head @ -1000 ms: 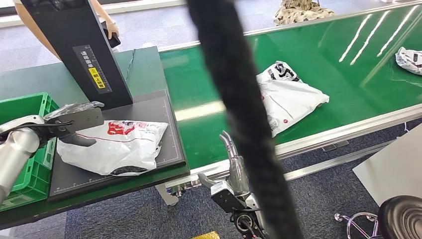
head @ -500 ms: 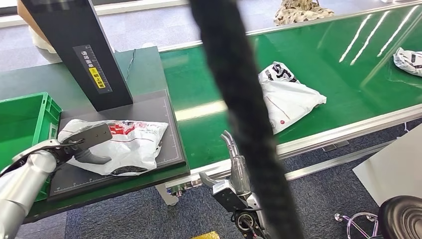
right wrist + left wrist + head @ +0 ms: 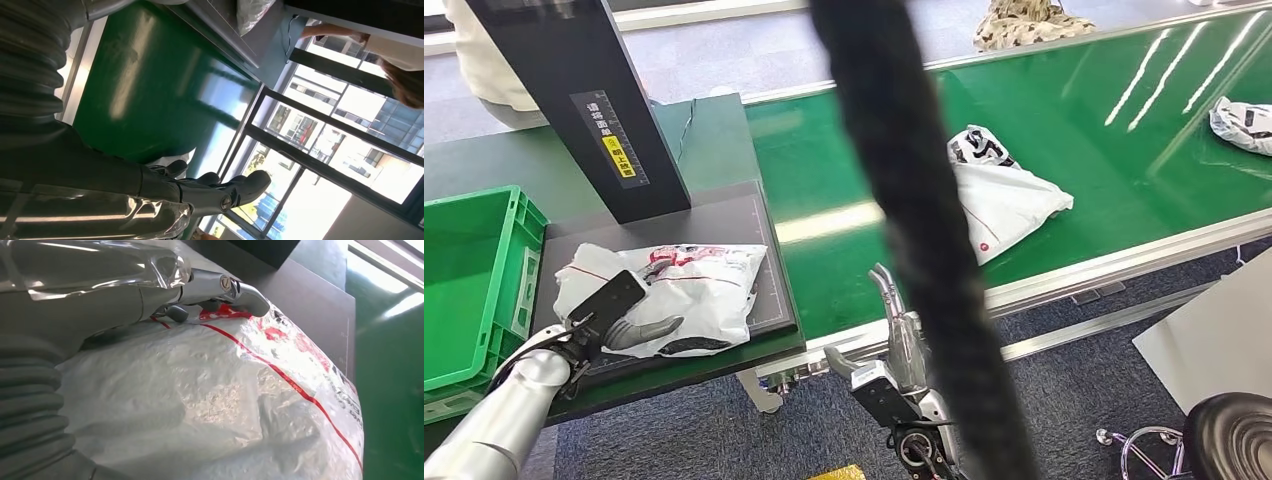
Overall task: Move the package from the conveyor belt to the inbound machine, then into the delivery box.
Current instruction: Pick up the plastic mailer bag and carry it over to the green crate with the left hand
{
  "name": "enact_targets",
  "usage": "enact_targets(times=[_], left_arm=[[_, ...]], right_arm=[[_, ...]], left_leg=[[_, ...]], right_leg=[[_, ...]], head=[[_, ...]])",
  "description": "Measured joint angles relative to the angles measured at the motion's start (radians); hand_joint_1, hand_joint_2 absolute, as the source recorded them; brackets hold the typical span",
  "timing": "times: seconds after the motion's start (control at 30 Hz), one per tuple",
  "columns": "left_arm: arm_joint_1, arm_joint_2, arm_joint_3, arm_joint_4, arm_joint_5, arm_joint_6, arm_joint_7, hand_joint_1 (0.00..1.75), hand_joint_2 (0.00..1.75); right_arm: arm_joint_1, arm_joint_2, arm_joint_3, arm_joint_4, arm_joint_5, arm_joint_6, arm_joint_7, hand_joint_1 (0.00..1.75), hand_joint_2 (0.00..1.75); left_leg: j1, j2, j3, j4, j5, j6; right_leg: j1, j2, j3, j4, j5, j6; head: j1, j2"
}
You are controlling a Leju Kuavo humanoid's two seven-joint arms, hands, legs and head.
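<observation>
Head view: white package [image 3: 686, 296] lying on the inbound machine's dark platform [image 3: 762, 230], left hand [image 3: 620, 318] resting on its near edge (green delivery box [image 3: 469, 262] beside). Right hand [image 3: 892, 350] below the conveyor belt [image 3: 844, 215], fingers extended, empty. Left wrist view: fingers [image 3: 239, 288] pressing the package [image 3: 240, 410]. Right wrist view: fingers [image 3: 235, 190] straight, holding nothing.

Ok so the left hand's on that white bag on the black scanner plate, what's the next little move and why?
Probably close the fingers around the white plastic package with red print and lift it. The left hand rests on its near end, the package lies flat on the black scanner plate, and the green plastic crate sits just beside it.
</observation>
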Motion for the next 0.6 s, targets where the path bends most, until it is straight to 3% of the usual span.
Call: enact_targets(times=[0.6], left_arm=[[0.022,0.013,0.055,0.0,0.011,0.072,0.037,0.0,0.0]], right_arm=[[-0.005,-0.002,-0.019,-0.008,-0.051,0.027,-0.006,0.0,1.75]], left_leg=[[0.0,0.0,0.0,0.0,0.0,0.0]], right_leg=[[0.0,0.0,0.0,0.0,0.0,0.0]], head=[[0.0,0.0]])
